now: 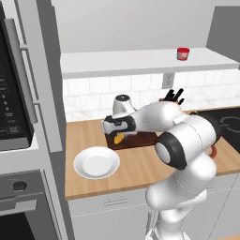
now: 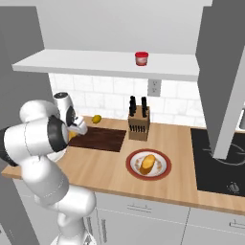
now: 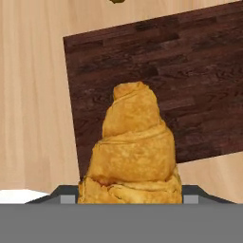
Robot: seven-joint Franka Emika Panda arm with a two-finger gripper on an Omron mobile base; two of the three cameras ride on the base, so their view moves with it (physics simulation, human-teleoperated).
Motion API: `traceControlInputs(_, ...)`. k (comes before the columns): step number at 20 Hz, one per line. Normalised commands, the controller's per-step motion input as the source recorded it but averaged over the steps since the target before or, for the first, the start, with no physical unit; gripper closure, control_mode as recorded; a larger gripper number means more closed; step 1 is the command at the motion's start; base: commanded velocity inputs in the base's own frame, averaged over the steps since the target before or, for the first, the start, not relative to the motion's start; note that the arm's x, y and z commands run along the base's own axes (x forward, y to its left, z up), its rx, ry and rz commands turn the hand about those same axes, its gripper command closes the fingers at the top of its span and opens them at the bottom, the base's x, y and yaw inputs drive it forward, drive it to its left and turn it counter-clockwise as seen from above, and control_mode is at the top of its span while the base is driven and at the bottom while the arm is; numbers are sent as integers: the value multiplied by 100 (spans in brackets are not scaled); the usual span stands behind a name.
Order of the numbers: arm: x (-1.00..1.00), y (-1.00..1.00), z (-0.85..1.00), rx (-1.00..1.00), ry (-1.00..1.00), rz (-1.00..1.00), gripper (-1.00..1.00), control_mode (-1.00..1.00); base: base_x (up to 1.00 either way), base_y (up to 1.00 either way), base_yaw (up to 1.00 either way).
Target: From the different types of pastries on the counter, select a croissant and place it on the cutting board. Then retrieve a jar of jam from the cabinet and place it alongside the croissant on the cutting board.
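Observation:
My gripper [image 1: 117, 135] is shut on the croissant [image 1: 120, 138], a golden-orange pastry that hangs just above the near left part of the dark-brown cutting board [image 1: 140, 139]. In the hand view the croissant [image 3: 133, 147] stands up between the jaws, with the cutting board [image 3: 190, 85] below and to the right of it. From the right, the gripper [image 2: 76, 132] and the croissant [image 2: 72, 136] are at the left end of the board [image 2: 100, 139]. The red jar of jam [image 1: 183, 53] [image 2: 141, 58] stands on the cabinet ledge [image 1: 140, 61].
An empty white plate [image 1: 96, 163] lies near the counter's front, left of the board. A white plate with a reddish-brown rim [image 2: 131, 165] carries a golden-orange pastry [image 2: 147, 163]. A knife block [image 2: 139, 124] stands behind the board's right end and a yellow ball [image 2: 96, 118] behind its left. The stove [image 2: 215, 158] is at the right.

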Motion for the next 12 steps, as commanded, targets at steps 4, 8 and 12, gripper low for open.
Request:
traceControlInputs(4, 68, -1, -35, -3, 0, 1, 100, -100, 0, 0, 0)
traceControlInputs(8, 62, -4, -29, 0, 0, 0, 100, -100, 0, 0, 0)
traceControlInputs(12, 43, -4, -30, 0, 0, 0, 100, -100, 0, 0, 0)
